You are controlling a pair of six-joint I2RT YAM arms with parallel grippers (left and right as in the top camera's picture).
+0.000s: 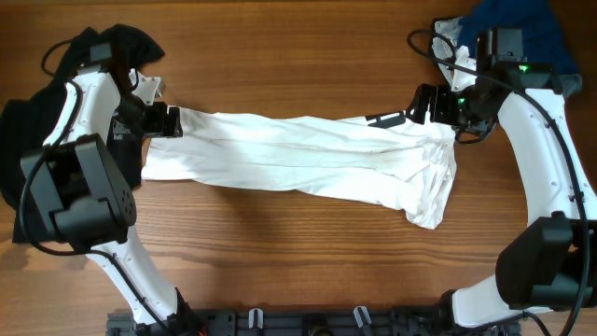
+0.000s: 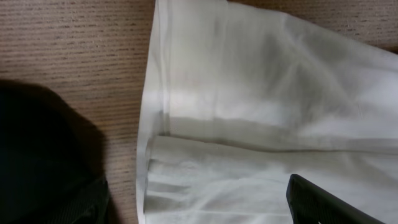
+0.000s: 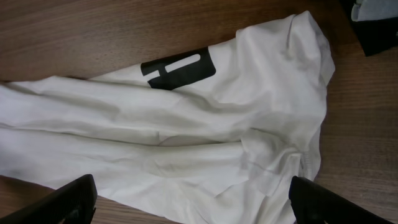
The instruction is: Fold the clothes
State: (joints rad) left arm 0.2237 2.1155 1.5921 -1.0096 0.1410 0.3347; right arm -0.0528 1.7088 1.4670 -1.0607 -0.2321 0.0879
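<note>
Cloth of soft white cotton, the white garment (image 1: pixel 298 154), lies drawn out long across the middle of the brown, fine-grained wooden surface (image 1: pixel 298 56), running from the left pincer (image 1: pixel 173 121) to the right pincer (image 1: pixel 422 101). Its length is ridged with shallow lengthwise folds, and its right end bunches into a rumpled, rounded mass that hangs toward the near edge. A blocky black print (image 1: pixel 384 119) sits on its far right side; in the right wrist view that print (image 3: pixel 179 70) looks flat and matte against the creased weave. The right pincer (image 3: pixel 189 180) hovers over this crumpled end with its dark fingers (image 3: pixel 68 200) spread wide, gripping nothing. At the left end the left pincer (image 2: pixel 198 179) stands over the stitched hem (image 2: pixel 155 118), a straight doubled edge with a folded-under layer below it. One dark finger (image 2: pixel 323 202) shows at the lower right, the other blends into shadow at the lower left, and they look set well apart. A heap of black cloth (image 1: pixel 103 47) lies beside the left arm, and crumpled blue cloth (image 1: pixel 518 28) sits at the far right corner.
</note>
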